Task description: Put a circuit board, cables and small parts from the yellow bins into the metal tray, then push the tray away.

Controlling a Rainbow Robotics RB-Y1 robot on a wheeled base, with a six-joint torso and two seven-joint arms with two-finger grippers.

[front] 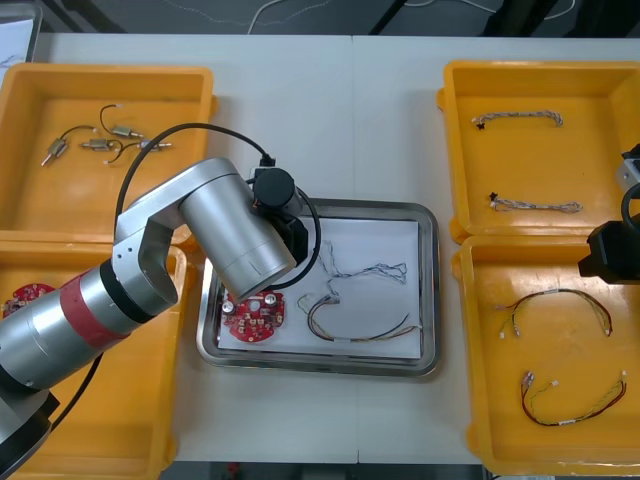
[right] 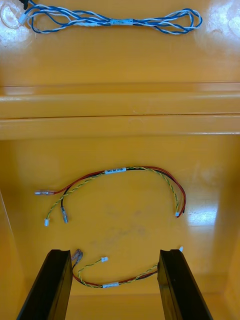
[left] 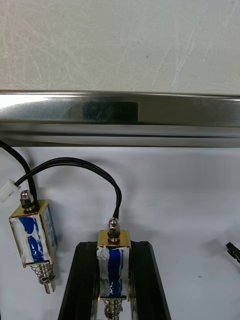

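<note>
My left gripper point(left: 114, 246) is opening around a small metal part point(left: 114, 262) with a blue and white body, just above the tray's white floor and near its shiny rim point(left: 120, 112). A black cable point(left: 75, 164) runs from it to a white plug by a second such part point(left: 34, 232) beside the fingers. In the front view the left arm point(front: 235, 235) reaches over the metal tray point(front: 428, 290), which holds a round red circuit board point(front: 254, 315), a blue and white cable point(front: 372, 268) and a red and yellow cable point(front: 355, 328). My right gripper point(right: 114, 252) hangs open over the near right bin point(front: 560, 440).
The far left bin point(front: 30, 200) holds small metal parts with black cables point(front: 100, 143). A red circuit board point(front: 25, 297) lies in the near left bin. Two blue and white cables point(front: 518, 118) lie in the far right bin, two red and yellow cables point(right: 120, 185) under the right gripper.
</note>
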